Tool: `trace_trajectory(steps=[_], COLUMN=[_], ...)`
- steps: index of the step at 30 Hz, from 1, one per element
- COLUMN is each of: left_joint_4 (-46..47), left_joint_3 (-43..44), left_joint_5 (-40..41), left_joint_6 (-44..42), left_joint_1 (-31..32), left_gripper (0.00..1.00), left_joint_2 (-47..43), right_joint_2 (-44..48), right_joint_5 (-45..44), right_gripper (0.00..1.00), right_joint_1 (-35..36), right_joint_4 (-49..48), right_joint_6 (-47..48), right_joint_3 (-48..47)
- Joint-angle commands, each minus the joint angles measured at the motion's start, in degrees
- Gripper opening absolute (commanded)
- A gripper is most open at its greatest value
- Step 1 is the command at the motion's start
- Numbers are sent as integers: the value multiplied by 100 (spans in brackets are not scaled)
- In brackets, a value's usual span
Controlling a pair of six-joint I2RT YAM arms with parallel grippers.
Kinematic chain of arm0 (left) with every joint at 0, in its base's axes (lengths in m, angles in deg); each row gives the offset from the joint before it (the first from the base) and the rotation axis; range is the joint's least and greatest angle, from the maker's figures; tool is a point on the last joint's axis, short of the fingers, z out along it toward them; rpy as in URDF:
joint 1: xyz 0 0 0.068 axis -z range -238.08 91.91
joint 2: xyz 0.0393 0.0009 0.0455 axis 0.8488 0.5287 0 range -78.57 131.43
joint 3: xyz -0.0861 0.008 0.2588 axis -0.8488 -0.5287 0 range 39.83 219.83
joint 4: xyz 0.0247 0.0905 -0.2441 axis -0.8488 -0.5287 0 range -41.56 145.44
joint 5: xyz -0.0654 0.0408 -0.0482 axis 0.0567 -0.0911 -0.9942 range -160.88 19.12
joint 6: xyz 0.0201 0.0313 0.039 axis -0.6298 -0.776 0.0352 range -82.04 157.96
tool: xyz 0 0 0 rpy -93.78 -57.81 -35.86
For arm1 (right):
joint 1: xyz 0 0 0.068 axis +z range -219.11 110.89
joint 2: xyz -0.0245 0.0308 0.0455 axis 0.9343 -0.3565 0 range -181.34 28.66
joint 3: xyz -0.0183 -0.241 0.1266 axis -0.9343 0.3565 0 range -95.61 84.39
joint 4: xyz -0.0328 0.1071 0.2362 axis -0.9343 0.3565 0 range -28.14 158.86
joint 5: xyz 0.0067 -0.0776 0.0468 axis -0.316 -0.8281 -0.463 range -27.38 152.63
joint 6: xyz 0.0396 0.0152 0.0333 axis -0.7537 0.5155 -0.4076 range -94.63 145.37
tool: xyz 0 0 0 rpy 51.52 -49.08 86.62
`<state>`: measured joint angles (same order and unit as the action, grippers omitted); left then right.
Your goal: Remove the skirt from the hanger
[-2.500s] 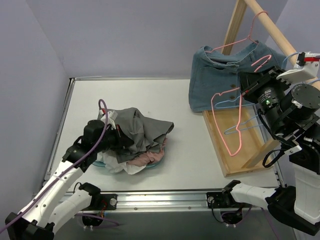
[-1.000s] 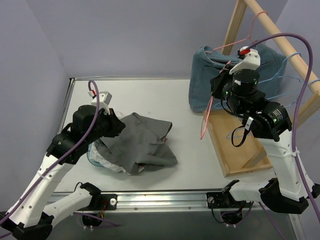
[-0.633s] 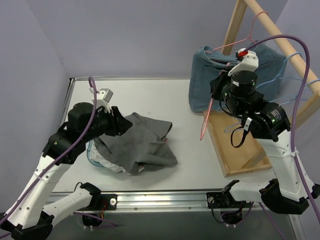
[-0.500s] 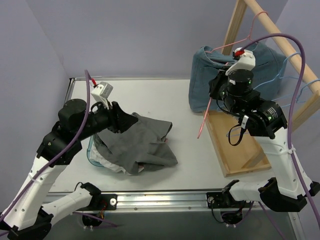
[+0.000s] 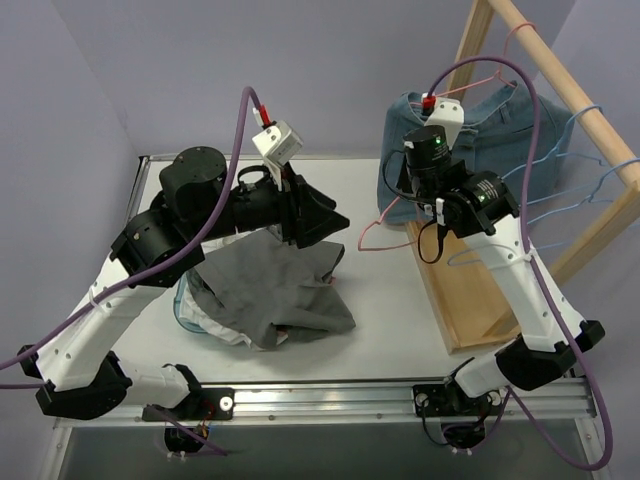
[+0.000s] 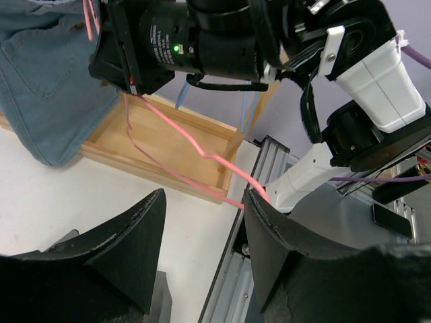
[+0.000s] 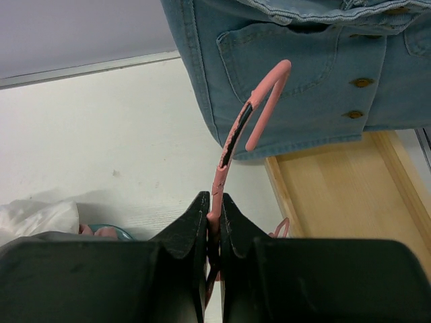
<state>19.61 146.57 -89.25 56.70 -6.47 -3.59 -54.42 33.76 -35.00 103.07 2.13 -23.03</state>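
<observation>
Between the right fingers point(image 7: 192, 225), clamped tight, sits the pink hanger point(image 7: 219, 178).

Bare table point(image 5: 385, 300) lies open between the clothes pile point(image 5: 280, 295) and the wooden rack base point(image 5: 452, 295), pink hanger point(image 7: 216, 183) dangling above.

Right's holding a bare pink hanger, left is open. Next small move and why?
Probably swing the right gripper to the open left one, so that the left can take hold of the pink hanger's free end. The right is shut on the hanger, nothing hangs from it, the grey garment lies on the table pile, and the left gripper is open, holding nothing.
</observation>
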Motion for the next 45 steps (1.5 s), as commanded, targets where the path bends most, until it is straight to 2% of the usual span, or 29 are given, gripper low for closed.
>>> trace_trajectory(steps=[1, 14, 20, 22, 24, 25, 27, 28, 29, 30, 31, 32, 35, 36, 45], left_joint_4=[-239, -451, -897, -1065, -1364, -1504, -1882, -2049, -2120, -2173, -2191, -2182, -2103, -2077, -1682], left_joint_3=[505, 787, 1076, 1235, 1533, 1665, 2052, 2157, 2297, 2325, 2325, 2316, 2246, 2237, 2527], left_joint_5=[123, 35, 483, 772, 992, 1237, 1475, 1651, 1731, 1784, 1950, 2056, 2154, 2145, 1864], left_joint_6=[-213, -248, -380, -441, -485, -503, -529, -556, -582, -643, -670, -714, -889, -977, -1162], left_joint_1=[42, 200, 446, 551, 595, 613, 613, 622, 622, 622, 622, 613, 552, 543, 411], left_gripper=[59, 59, 58, 55, 49, 31, 3, 2, 2, 2, 2, 2, 2, 2, 2], left_joint_2=[139, 579, 860, 1035, 1159, 1316, 1475, 1589, 1633, 1660, 1660, 1643, 1590, 1590, 1941], right_joint_2=[-75, -585, -726, -779, -796, -788, -692, -656, -621, -534, -481, -437, -173, 10, 1162], right_joint_5=[-322, -611, -568, -559, -524, -480, -349, -305, -243, -156, 80, 230, 644, 723, 1647], right_gripper=[0, 0, 0, 0, 0, 0, 0, 0, 5, 16, 30, 53, 80, 100, 100], right_joint_1=[-27, -36, -36, -36, -27, -27, -18, -27, -27, -36, -36, -36, -36, -36, -36], right_joint_4=[27, 246, 308, 361, 449, 449, 449, 449, 449, 440, 423, 432, 510, 519, 502], right_joint_6=[83, 197, 189, 180, 189, 189, 189, 189, 215, 241, 294, 338, 347, 321, -22], right_joint_3=[-174, -692, -974, -1097, -1255, -1282, -1282, -1282, -1273, -1273, -1282, -1299, -1378, -1405, -1932])
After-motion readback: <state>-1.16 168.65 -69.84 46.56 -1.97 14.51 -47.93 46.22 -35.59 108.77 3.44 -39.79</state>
